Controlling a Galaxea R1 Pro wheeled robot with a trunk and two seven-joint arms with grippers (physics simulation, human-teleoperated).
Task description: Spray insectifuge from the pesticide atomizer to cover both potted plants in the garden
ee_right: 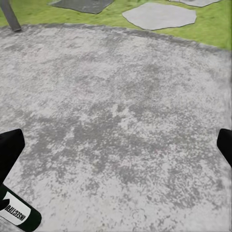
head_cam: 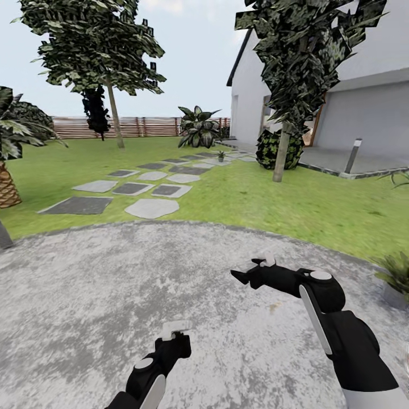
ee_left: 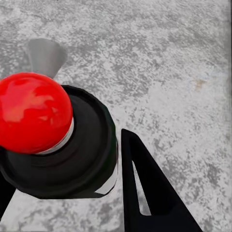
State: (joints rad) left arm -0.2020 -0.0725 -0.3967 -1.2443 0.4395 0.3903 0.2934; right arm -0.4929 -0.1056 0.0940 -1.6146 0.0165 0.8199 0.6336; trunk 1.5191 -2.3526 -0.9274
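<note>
The robot is standing on the round stone patio (head_cam: 113,295) in the garden. Its left claw (head_cam: 173,335) is grasping the pesticide atomizer (ee_left: 58,145). In the left wrist view the bottle's red tip (ee_left: 31,111) is sitting close to the camera, with a dark finger (ee_left: 145,188) pressing right beside the bottle's body. The right claw (head_cam: 255,271) is empty, and its fingers are spread wide apart over the bare stone.

What could go wrong? The plants are not close. One potted plant (head_cam: 392,278) is sitting at the patio's right edge, and another small one (head_cam: 221,154) is sitting far off by the stepping stones (head_cam: 150,207). If the robot is spraying from here, the spray is probably missing the leaves. The bottle could also slip if the claw is loosening while the robot is rolling.

The bottle is standing about upright in the claw, I think, with its long side running up and down and the red tip on top. Its grey nozzle (ee_left: 46,55) is pointing away over the patio, not at either plant.
</note>
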